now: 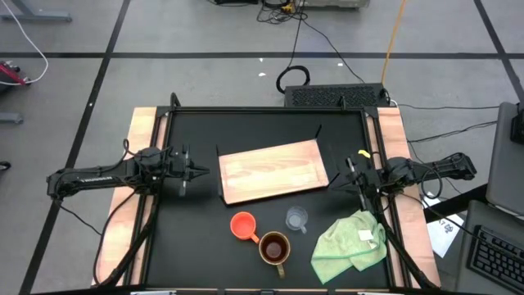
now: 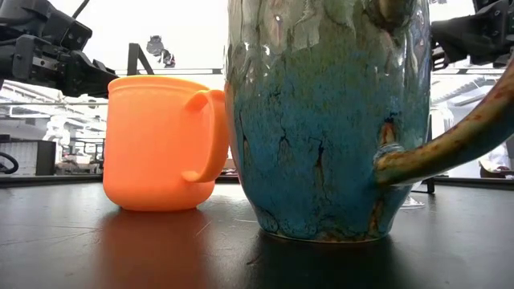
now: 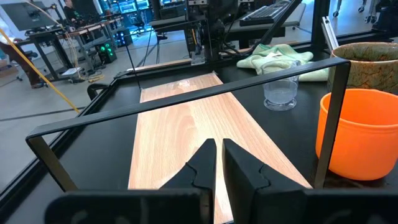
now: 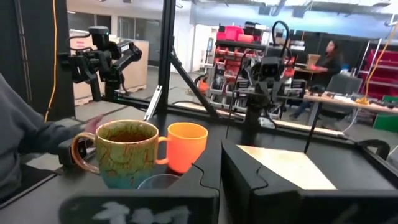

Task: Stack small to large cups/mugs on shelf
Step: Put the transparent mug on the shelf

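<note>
The shelf, a light wooden board (image 1: 274,170), lies flat on the black tabletop (image 1: 196,238). Three cups stand on their bases between the board and the table's near edge. They are an orange cup with a handle (image 1: 243,224), a small clear glass cup (image 1: 296,218) and a larger mug (image 1: 274,247). The mug is brown inside and glazed blue-green outside (image 2: 321,120). My left gripper (image 1: 205,171) hovers off the board's left end, shut but for a thin slit (image 3: 219,163). My right gripper (image 1: 332,182) hovers off the board's right end, shut and holding nothing (image 4: 221,171).
A light green cloth (image 1: 350,242) lies crumpled at the near right, beside the glass cup. Black frame rods (image 3: 186,99) run round the table's edges. In the right wrist view a person's grey sleeve (image 4: 25,140) and hand (image 4: 93,126) show past the mug.
</note>
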{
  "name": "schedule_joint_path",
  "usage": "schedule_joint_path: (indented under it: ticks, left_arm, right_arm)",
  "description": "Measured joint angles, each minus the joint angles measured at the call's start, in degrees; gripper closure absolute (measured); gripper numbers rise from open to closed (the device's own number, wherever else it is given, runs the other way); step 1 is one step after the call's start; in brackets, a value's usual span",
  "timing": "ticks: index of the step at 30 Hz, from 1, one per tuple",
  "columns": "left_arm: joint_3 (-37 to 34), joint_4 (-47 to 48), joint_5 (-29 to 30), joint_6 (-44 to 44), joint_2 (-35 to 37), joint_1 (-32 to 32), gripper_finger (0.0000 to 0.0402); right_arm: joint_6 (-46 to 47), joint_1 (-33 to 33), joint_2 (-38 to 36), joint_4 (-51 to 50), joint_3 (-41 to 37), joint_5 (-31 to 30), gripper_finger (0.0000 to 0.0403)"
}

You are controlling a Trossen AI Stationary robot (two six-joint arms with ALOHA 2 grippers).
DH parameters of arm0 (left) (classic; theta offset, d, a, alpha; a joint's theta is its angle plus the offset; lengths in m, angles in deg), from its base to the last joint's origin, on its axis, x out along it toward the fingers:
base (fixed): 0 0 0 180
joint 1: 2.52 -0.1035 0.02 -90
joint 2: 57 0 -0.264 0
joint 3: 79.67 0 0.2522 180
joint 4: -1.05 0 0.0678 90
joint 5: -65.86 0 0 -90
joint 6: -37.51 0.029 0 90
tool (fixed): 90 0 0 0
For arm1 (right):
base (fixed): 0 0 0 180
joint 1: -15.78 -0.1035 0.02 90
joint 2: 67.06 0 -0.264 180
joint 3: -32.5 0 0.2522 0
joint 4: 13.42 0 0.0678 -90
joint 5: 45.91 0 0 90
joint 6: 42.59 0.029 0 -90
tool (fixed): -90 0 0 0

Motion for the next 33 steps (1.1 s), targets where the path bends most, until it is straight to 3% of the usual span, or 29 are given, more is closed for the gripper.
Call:
schedule_joint_path:
  ticks: [11,23,33]
  left_arm:
    - [0.0,0.0,0.0,0.0,0.0,0.0,0.0371]
    - [0.0,0.0,0.0,0.0,0.0,0.0,0.0371]
    - [0.0,0.0,0.0,0.0,0.0,0.0,0.0371]
  right_arm:
    - [-0.9,0.0,3.8,2.4,2.9,0.3,0.0403]
    - [0.3,-0.1,22.6,1.8,15.6,3.1,0.0403]
    - [-2.2,-0.6,34.9,-4.7,25.7,3.1,0.0403]
